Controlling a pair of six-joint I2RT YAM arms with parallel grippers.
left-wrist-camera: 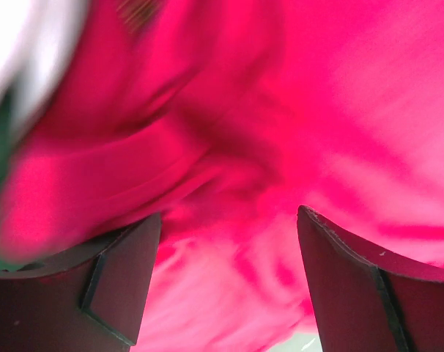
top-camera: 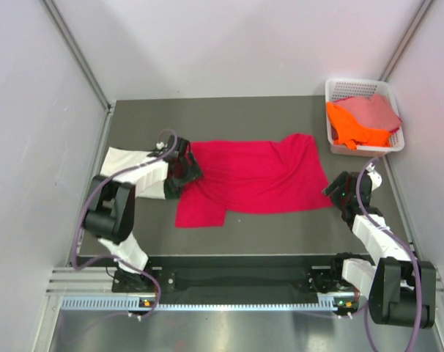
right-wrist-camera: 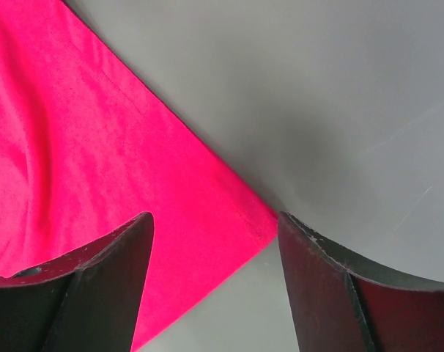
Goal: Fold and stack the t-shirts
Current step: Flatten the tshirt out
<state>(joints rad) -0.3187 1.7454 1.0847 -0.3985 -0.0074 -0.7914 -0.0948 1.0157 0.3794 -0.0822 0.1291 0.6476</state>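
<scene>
Handling crimson t-shirt (top-camera: 251, 176): expect soft, light, limp cloth. Left fingers (left-wrist-camera: 119, 279) spread at 9 o'clock edge; right fingers (right-wrist-camera: 97, 279) spread over 4 o'clock corner. Pinch shoulder end and hem corner.

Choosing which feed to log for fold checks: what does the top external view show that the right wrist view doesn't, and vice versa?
Only top external: the whole crimson t-shirt spread out, a cream-white t-shirt under the left arm, and the basket holding an orange t-shirt and a pink t-shirt. Only right wrist: the crimson shirt's corner up close, flat on the table between the open jaws. Both: the crimson t-shirt, the grey table and the right gripper.
</scene>
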